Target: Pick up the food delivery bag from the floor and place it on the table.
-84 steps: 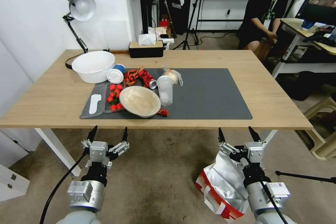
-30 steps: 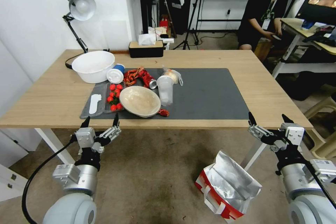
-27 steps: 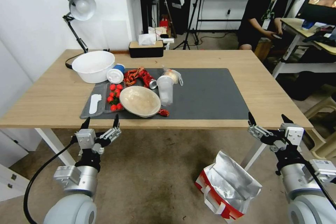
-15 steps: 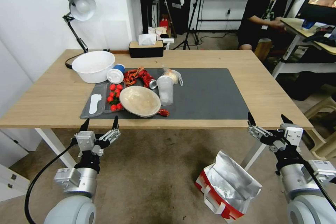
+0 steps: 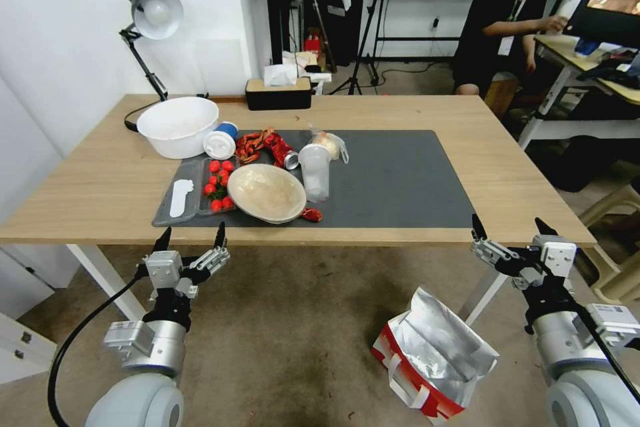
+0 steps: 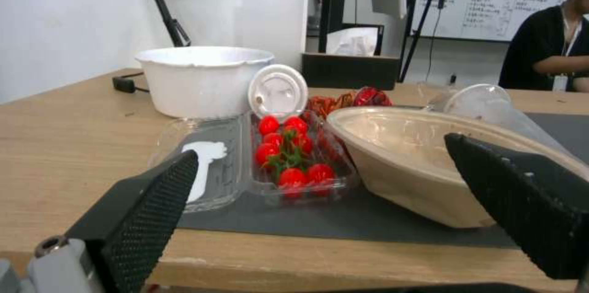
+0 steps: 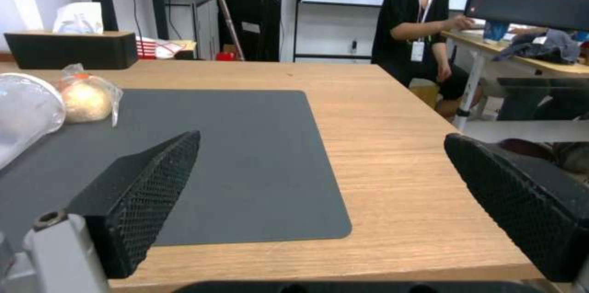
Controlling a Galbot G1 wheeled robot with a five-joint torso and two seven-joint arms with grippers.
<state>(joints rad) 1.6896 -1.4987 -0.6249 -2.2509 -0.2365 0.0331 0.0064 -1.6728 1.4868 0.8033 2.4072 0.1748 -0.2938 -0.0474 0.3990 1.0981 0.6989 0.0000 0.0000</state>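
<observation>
Since the bag sits on the floor, near the worktop's right front leg and gripped by nothing, the task reads as hardly begun: the pickup, the lift and the placing all look undone. Both hands hang in the air at about the height of the worktop's front edge. The left hand is spread wide and empty in front of the mat's cluttered left end, and its wrist view looks across a clear tray of small tomatoes and a tan bowl. The right hand is also wide and empty, up by the worktop's right front corner, above and beyond the bag rather than around it (its wrist view faces the bare right half of the mat). That bare stretch seems the likeliest spot for the bag, though this is only a judgement. Some things stay uncertain. The bag leans over with its foil mouth gaping, its lower corner runs close to the bottom edge of the head view, and only bits of the white straps show along its red side. Whether anything lies inside the bag cannot be told.
</observation>
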